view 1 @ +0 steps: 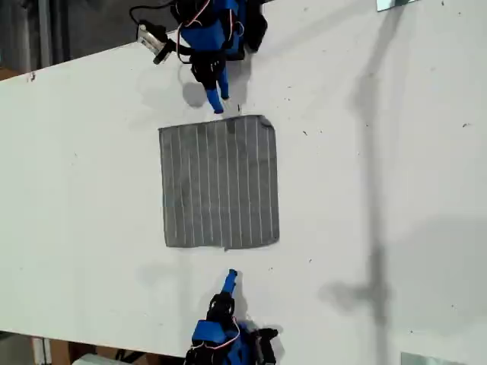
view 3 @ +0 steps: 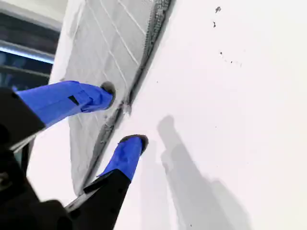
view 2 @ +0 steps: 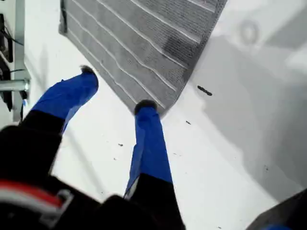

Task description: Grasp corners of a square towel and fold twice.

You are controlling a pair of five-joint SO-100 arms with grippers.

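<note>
The grey towel [view 1: 219,182] with thin white stripes lies flat and unfolded on the white table [view 1: 380,190]. Its corners [view 1: 268,122] all rest on the table; the one at the exterior view's upper right looks slightly turned over. My first gripper [view 1: 217,105] [view 2: 116,89] is open just off the towel's far edge, one fingertip [view 2: 145,106] at the hem near a rounded corner [view 2: 165,108]. My second gripper [view 1: 230,277] [view 3: 123,115] is open beside the towel's [view 3: 103,52] near edge, by a small tag [view 3: 127,108]. Neither holds anything.
The table's edge runs diagonally across the exterior view's upper left, with dark floor beyond it. Small dark specks [view 1: 304,133] dot the table by the towel. A long shadow [view 1: 373,190] crosses the exterior view's right half. Pale objects sit at that side's top [view 1: 396,4] and bottom [view 1: 430,359].
</note>
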